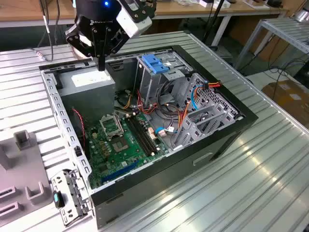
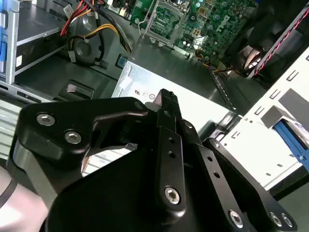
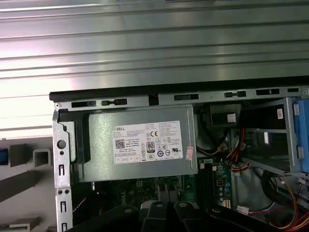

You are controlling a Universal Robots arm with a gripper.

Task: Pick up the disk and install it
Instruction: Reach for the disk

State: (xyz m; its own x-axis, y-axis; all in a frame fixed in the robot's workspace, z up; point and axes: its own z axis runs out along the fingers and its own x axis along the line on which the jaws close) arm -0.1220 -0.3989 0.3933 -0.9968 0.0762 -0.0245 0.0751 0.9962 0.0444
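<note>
Gripper [image 1: 101, 65]: I have it hanging straight over the power supply [image 1: 89, 82]. Its fingers are pressed together with nothing between them. I cannot tell whether the tip touches the supply's top.
Power supply: a grey box with a white label facing up, seated in a corner of the open computer case [image 1: 203, 159].
Disk: I cannot pick it out with certainty. In the second wrist view a blue-edged piece [image 2: 289, 137] lies outside the case, beyond the case wall next to the power supply. I cannot tell whether that is it.
Drive cage [image 1: 149, 87]: upright bare metal with a blue latch [image 1: 155, 64] on top, near the power supply but apart from it.
Motherboard [image 1: 120, 140]: green, flat on the case floor just beside the power supply.
Table [image 1: 270, 183]: ribbed metal, carrying the case.
</note>
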